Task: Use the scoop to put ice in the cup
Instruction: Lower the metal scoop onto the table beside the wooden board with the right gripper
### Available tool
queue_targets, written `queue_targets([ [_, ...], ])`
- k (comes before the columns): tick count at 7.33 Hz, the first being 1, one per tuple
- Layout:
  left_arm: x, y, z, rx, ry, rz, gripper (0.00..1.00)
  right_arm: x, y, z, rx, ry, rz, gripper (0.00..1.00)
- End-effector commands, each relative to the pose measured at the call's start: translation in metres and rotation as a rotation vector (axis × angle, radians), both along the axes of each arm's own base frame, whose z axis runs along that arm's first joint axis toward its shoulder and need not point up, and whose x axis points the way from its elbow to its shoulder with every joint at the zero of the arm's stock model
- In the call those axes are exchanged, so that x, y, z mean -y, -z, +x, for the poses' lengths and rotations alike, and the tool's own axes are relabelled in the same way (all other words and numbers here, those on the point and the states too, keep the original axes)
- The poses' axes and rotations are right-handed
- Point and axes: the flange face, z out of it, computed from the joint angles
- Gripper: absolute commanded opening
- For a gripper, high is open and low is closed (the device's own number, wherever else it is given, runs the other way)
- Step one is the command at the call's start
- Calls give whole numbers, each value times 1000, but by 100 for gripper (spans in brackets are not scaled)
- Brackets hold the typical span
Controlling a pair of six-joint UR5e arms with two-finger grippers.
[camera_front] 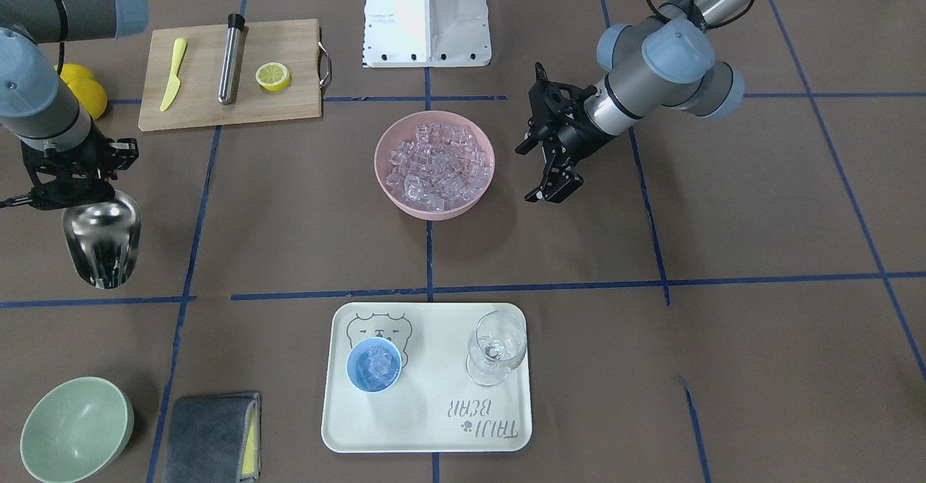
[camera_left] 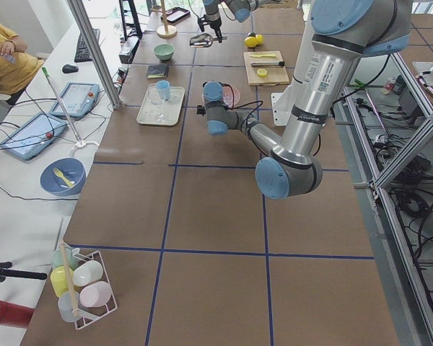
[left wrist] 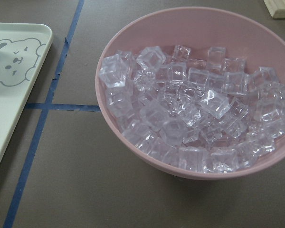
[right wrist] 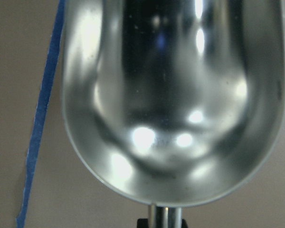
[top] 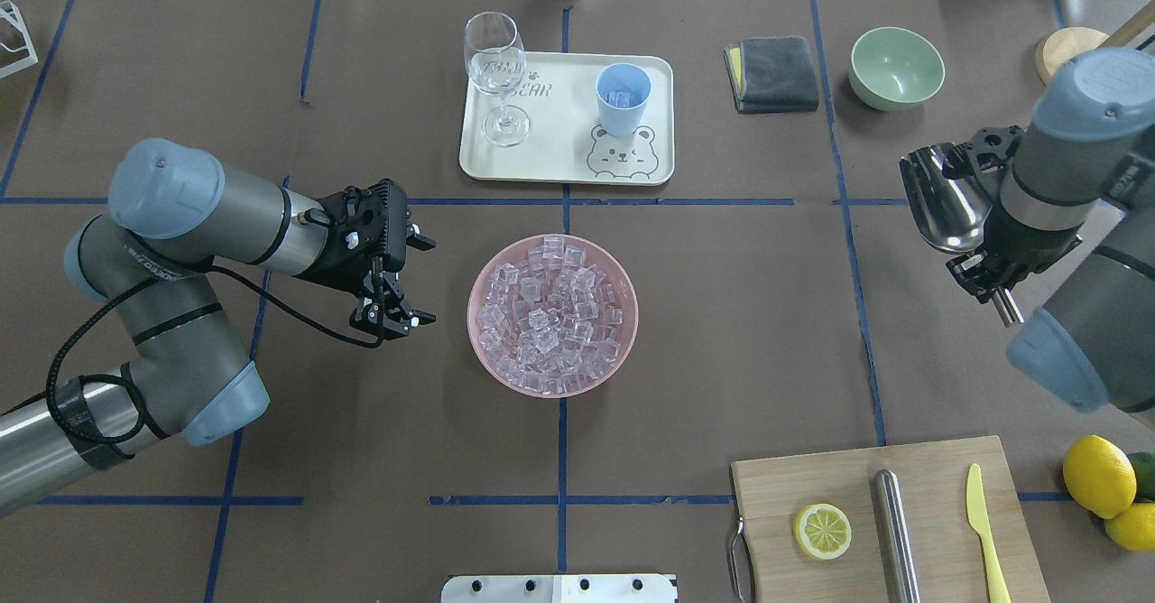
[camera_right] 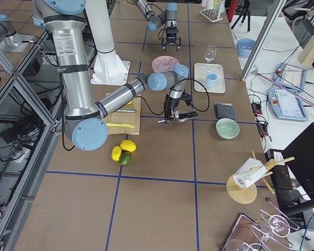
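Note:
The ice (top: 552,314) is heaped in a pink bowl (top: 483,350) at the table's middle, and it fills the left wrist view (left wrist: 194,109). More ice lies inside the light-blue cup (top: 623,97), which stands on a cream tray (top: 559,156). My right gripper (top: 988,264) is shut on the handle of the steel scoop (top: 943,197), held above the table far to the right of the bowl. The scoop's trough (right wrist: 171,95) is empty. My left gripper (top: 422,280) hangs open just left of the pink bowl with nothing between its fingers.
A clear stemmed glass (top: 494,70) shares the tray. Beyond the scoop sit a grey cloth (top: 774,72) and a pale green bowl (top: 896,66). A cutting board (top: 938,468) at the near right carries a lemon half, a steel cylinder and a yellow knife, with lemons (top: 1096,477) beside it.

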Motion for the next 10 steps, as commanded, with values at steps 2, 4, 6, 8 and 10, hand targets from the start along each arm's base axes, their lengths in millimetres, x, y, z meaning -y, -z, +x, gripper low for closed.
queue_targets([
  [2,0,-1,0,0,1,0,100,-41,-24,-21,152,-283,-90,0],
  [4,0,-1,0,2,1,-1,100,-44,-36,-27,148,-266,-132,0],
  [6,1,0,0,0,1,0,100,-51,-35,-30,189,-223,-200,3],
  [8,0,-1,0,2,1,-1,100,-50,-45,-33,175,-218,-213,38],
  [10,0,0,-1,-1,1,1,100,-49,-47,-35,167,-216,-220,38],
])
